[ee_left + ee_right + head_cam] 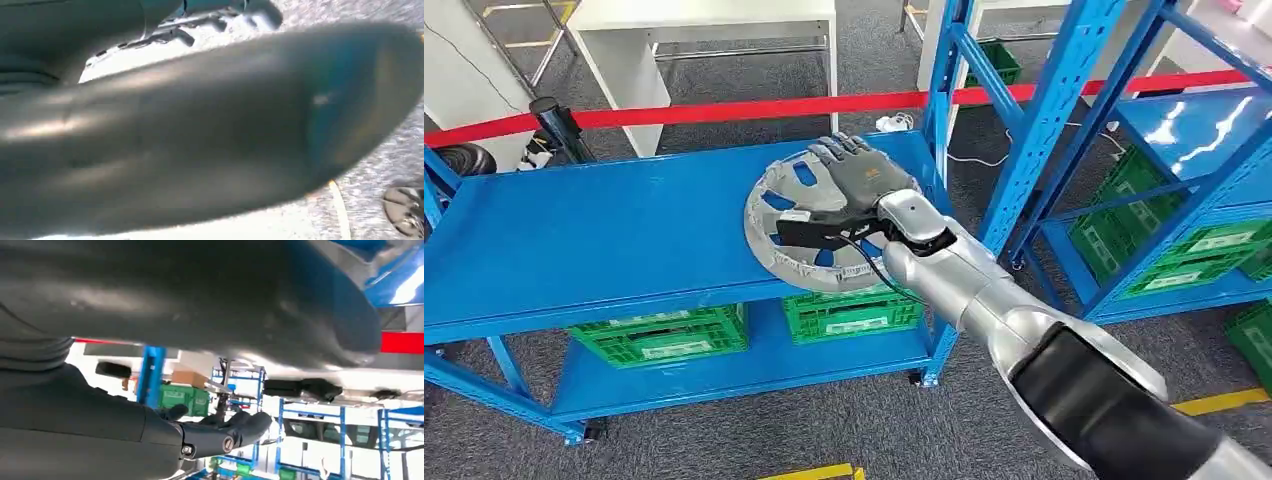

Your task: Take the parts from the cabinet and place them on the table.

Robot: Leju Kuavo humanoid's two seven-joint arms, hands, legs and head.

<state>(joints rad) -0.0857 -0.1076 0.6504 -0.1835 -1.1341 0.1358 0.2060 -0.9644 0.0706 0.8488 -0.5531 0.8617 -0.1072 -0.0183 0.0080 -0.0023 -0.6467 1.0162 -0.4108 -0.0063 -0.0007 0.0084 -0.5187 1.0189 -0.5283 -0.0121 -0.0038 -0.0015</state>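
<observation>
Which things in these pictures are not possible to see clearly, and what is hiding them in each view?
- Head view: the middle of the grey round part on the blue shelf is covered by the right hand; whether the fingers grip it cannot be told.
- Head view: labels on the green crates are too small to read.
- Left wrist view: a blurred dark shape covers most of the scene.
- Right wrist view: a dark curved surface close to the camera hides what lies behind.

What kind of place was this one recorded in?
Probably a warehouse or parts store: blue steel shelving, green plastic crates on the lower shelves, and a red barrier tape across a carpeted floor.
</observation>
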